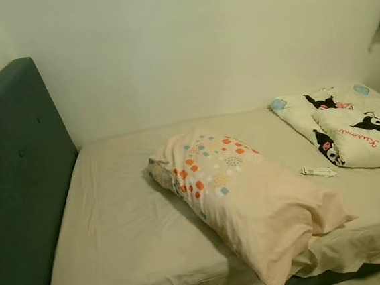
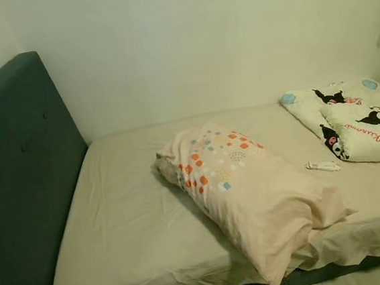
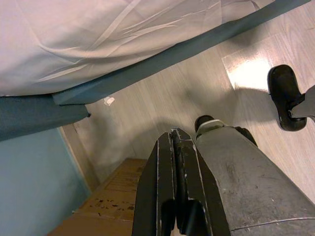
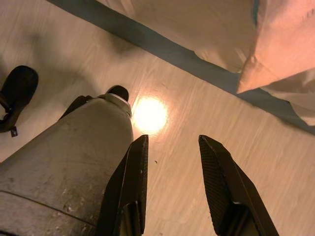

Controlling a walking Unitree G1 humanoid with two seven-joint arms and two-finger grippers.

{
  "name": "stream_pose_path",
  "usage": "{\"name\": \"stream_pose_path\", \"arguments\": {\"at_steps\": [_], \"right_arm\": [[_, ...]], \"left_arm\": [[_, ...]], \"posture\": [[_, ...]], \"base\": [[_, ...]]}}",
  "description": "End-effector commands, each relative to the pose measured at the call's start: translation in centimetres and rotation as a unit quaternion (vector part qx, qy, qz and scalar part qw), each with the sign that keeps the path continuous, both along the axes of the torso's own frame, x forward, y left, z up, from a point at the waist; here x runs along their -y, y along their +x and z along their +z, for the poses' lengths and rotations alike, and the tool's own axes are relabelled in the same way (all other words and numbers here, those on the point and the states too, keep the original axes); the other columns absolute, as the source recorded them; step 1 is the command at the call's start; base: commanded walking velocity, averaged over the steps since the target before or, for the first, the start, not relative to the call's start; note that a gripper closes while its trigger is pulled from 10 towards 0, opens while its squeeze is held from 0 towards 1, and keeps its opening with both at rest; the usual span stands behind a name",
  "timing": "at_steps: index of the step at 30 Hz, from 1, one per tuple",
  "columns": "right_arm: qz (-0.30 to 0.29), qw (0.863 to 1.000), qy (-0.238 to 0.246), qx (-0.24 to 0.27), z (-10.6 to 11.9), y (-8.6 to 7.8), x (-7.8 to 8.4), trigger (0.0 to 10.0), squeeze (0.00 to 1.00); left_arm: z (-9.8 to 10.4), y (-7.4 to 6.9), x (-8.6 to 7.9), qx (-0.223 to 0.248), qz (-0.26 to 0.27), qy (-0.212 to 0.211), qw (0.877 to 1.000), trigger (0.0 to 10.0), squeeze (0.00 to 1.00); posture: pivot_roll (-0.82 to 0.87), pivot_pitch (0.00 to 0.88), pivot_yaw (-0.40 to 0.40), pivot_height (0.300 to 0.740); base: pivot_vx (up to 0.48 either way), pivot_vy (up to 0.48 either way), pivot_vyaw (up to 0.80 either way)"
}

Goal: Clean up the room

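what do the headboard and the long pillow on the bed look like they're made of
Headboard: apparently padded teal fabric upholstery, matte, with button tufts dimpling it. Long pillow: soft stuffed cloth, probably cotton, peach with printed orange and blue dots; it creases and sags over the mattress edge.

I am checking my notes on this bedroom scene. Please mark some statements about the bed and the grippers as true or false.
1. The dotted pillow lies diagonally on the bed. True.
2. The cartoon-print quilt lies on the floor. False: it lies on the bed, near the wall.
3. A small white object lies between pillow and quilt. True.
4. The right gripper holds the pillow. False: it is open, empty, above the floor.
5. The left gripper is shut. True.
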State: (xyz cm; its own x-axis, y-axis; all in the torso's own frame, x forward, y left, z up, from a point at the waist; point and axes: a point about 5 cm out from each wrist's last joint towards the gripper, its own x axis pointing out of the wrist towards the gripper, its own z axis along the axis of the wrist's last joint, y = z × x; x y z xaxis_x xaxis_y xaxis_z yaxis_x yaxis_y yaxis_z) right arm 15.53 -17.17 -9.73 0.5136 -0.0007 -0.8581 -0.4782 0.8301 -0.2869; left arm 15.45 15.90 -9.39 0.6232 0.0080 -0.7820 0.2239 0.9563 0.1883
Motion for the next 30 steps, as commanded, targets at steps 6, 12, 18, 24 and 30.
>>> {"name": "stream_pose_path", "arguments": {"at_steps": [6, 12, 18, 24, 30], "right_arm": [[0.01, 1.0, 0.001, -0.007, -0.2, -0.3, -0.4, 10.0, 0.0], [0.011, 1.0, 0.004, 0.001, 0.1, 0.3, -0.8, 10.0, 0.0], [0.014, 1.0, 0.01, 0.011, 0.3, 0.9, -0.9, 10.0, 0.0], [0.018, 1.0, 0.008, 0.015, 0.5, 1.1, -0.7, 10.0, 0.0], [0.018, 1.0, 0.01, 0.022, 0.6, 1.6, -0.8, 10.0, 0.0]], "left_arm": [[-0.1, -0.2, 0.2, 0.001, -0.005, 0.001, 1.0, 10.0, 0.0], [-0.1, -0.5, 0.4, -0.001, -0.01, 0.0, 1.0, 10.0, 0.0], [-0.1, -0.3, 0.2, 0.0, -0.011, 0.003, 1.0, 10.0, 0.0], [0.0, 0.0, 0.5, 0.003, -0.011, 0.001, 1.0, 10.0, 0.0], [-0.1, -0.2, 0.5, 0.001, -0.012, 0.001, 1.0, 10.0, 0.0]], "posture": [[0.0, 0.0, -0.028, 0.727], [-0.01, 0.0, -0.019, 0.727], [-0.01, 0.0, -0.019, 0.727], [-0.01, 0.0, -0.023, 0.727], [-0.01, 0.0, -0.019, 0.727]], "base": [[0.0, 0.0, 0.0], [0.0, 0.0, 0.0], [0.0, 0.0, 0.0], [0.0, 0.0, 0.0], [0.0, 0.0, 0.0]]}}
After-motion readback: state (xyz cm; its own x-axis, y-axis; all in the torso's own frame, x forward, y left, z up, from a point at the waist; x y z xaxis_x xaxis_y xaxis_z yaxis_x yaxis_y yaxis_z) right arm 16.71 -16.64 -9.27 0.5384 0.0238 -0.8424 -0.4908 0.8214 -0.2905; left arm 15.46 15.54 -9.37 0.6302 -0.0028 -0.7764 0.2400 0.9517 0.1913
